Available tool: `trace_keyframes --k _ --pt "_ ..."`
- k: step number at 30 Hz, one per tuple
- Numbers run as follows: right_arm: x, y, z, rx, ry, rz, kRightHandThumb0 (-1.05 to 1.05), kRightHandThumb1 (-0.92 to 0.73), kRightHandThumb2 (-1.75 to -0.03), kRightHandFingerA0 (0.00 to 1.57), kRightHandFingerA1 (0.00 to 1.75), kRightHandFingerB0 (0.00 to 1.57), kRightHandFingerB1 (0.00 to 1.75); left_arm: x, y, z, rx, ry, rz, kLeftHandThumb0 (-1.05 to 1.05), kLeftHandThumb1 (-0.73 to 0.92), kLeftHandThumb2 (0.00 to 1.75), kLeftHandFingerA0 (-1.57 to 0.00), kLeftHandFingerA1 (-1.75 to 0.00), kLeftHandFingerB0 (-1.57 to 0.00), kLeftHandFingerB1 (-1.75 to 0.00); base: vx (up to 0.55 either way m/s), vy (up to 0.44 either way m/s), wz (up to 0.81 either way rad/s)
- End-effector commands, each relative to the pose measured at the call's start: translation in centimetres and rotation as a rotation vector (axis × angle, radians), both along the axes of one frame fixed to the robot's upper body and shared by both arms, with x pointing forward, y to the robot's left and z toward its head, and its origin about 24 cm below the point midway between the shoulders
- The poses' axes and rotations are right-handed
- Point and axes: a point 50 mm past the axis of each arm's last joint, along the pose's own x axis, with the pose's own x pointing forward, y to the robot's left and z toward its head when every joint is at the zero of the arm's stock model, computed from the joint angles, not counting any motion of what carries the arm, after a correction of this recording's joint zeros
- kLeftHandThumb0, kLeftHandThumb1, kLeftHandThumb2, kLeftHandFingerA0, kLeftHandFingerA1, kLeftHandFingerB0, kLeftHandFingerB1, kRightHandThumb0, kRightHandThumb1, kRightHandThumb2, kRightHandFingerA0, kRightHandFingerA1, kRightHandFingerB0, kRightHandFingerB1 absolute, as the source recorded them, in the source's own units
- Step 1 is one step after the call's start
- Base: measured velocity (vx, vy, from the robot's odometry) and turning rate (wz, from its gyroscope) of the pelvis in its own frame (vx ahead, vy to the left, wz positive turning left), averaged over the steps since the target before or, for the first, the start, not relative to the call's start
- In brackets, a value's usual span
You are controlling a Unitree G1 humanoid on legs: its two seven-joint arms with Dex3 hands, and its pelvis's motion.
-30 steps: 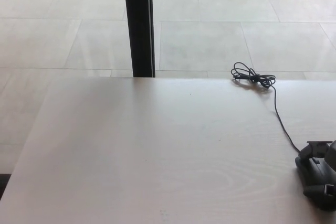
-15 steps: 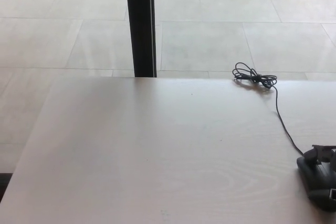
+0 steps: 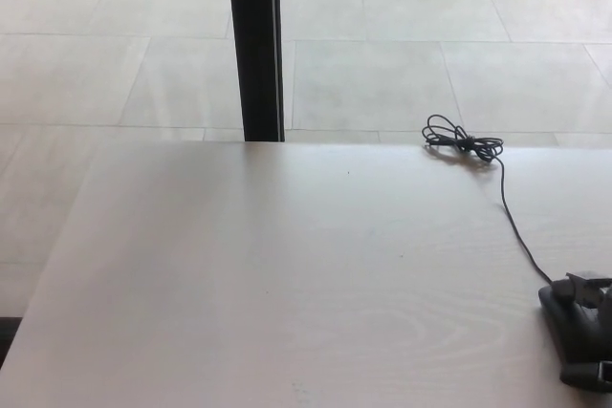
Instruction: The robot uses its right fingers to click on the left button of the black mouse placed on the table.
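The black mouse (image 3: 572, 332) sits at the near right edge of the pale wood tabletop (image 3: 287, 274), cut partly by the picture's right border. Its cable (image 3: 512, 217) runs away and to the left and ends in a bundled coil (image 3: 461, 140) near the tabletop's far edge. The right hand (image 3: 595, 308) shows only as a dark shape over the mouse at the right border. It blends with the mouse body, so I cannot tell whether its fingers are spread, pressed together or bearing on a button, nor whether they touch the shell at all. The left hand is not in view. Beyond the tabletop lie a tiled floor (image 3: 402, 54) and a black post (image 3: 255, 45). The main risk seems to be placement: with the mouse so close to the right edge of the view, the fingers could land on the right button, the wheel or the seam between buttons. A press that comes in at a slant might push the light mouse along the smooth tabletop instead of clicking it. The slack cable would do little to hold it.
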Motion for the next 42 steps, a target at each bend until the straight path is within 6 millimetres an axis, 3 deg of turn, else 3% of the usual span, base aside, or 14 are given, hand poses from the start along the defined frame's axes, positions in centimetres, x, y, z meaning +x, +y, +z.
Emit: trace_keyframes --k 1,3,10,11,13,14,24,33,34,35,36,37,38,42 --pt "-1.0 -1.2 -1.2 -0.066 0.077 -0.028 -0.51 -0.72 -0.61 0.32 0.42 0.49 0.38 -0.1 0.7 0.8 0.027 -0.022 0.005 -0.5 0.49 0.55 -0.9 -1.1 -0.78 -0.54 0.0 0.0 0.0" --pt "-1.0 -1.4 -1.2 -0.069 0.081 -0.034 -0.51 -0.72 -0.62 0.31 0.41 0.48 0.37 -0.1 0.7 0.8 0.039 0.0 0.006 -0.5 0.49 0.55 -0.8 -0.92 -0.79 -0.54 0.0 0.0 0.0" --pt "0.1 -2.2 0.5 -0.089 0.03 -0.018 -0.51 -0.73 -0.62 0.34 0.42 0.49 0.38 -0.1 0.7 0.8 0.044 0.003 0.014 -0.49 0.49 0.55 -0.92 -1.03 -0.8 -0.55 0.0 0.0 0.0" --pt "0.3 -2.3 1.0 -0.089 0.013 -0.01 -0.5 -0.71 -0.61 0.36 0.43 0.5 0.39 -0.1 0.7 0.8 0.04 -0.001 0.018 -0.52 0.4 0.85 -0.96 -1.04 -0.74 -0.68 0.0 0.0 0.0" --pt "0.9 -2.2 2.1 -0.099 -0.024 0.004 -0.52 -0.71 -0.61 0.34 0.42 0.51 0.39 -0.1 0.7 0.8 0.048 0.02 0.002 -0.53 0.41 0.86 -0.95 -1.05 -0.7 -0.65 0.0 0.0 0.0" --pt "1.1 -2.2 2.5 -0.089 -0.039 0.009 -0.52 -0.71 -0.61 0.34 0.43 0.51 0.39 -0.2 0.7 0.7 0.035 -0.005 0.018 -0.48 0.5 0.55 -0.86 -1.07 -0.8 -0.54 0.0 0.0 0.0" --pt "3.7 -1.4 6.8 -0.011 -0.095 0.022 -0.55 -0.72 -0.62 0.32 0.43 0.48 0.37 -0.7 0.7 0.7 0.028 -0.008 0.032 -0.51 0.48 0.55 -0.89 -0.99 -0.82 -0.53 0.0 0.0 0.0" --pt "4.0 -1.3 12.2 0.276 -0.193 -0.008 -0.54 -0.68 -0.61 0.34 0.42 0.48 0.36 -1.2 0.8 0.6 0.038 0.034 0.028 -0.54 0.46 0.55 -0.91 -0.96 -0.79 -0.54 0.0 0.0 0.0" --pt "3.9 -1.8 12.7 0.297 -0.214 -0.021 -0.54 -0.68 -0.61 0.35 0.43 0.48 0.37 -1.2 0.7 0.6 0.042 0.044 0.022 -0.57 0.38 0.84 -0.97 -1.03 -0.74 -0.66 0.0 0.0 0.0" --pt "3.8 -2.1 12.9 0.311 -0.218 -0.028 -0.55 -0.69 -0.61 0.34 0.43 0.48 0.37 -1.3 0.7 0.6 0.041 0.044 0.021 -0.53 0.46 0.55 -0.98 -1.07 -0.82 -0.55 0.0 0.0 0.0" --pt "3.7 -2.4 13.1 0.32 -0.217 -0.041 -0.57 -0.68 -0.61 0.33 0.42 0.47 0.36 -1.4 0.8 0.6 0.041 0.045 0.021 -0.54 0.37 0.84 -0.98 -1.01 -0.73 -0.66 0.0 0.0 0.0" --pt "3.7 -2.6 13.3 0.324 -0.215 -0.055 -0.57 -0.68 -0.61 0.33 0.42 0.47 0.36 -1.4 0.8 0.6 0.041 0.049 0.022 -0.54 0.37 0.84 -0.98 -1.01 -0.73 -0.66 0.0 0.0 0.0" --pt "3.5 -3.1 13.4 0.318 -0.236 -0.052 -0.54 -0.68 -0.61 0.37 0.42 0.5 0.37 -1.4 0.8 0.6 0.036 0.051 0.018 -0.54 0.47 0.55 -0.98 -1.18 -0.78 -0.53 0.0 0.0 0.0" --pt "3.0 -5.0 13.7 0.335 -0.241 -0.113 -0.51 -0.69 -0.6 0.36 0.39 0.48 0.36 -1.6 0.8 0.6 0.031 0.046 0.009 -0.53 0.47 0.55 -0.95 -1.2 -0.79 -0.54 0.0 0.0 0.0"
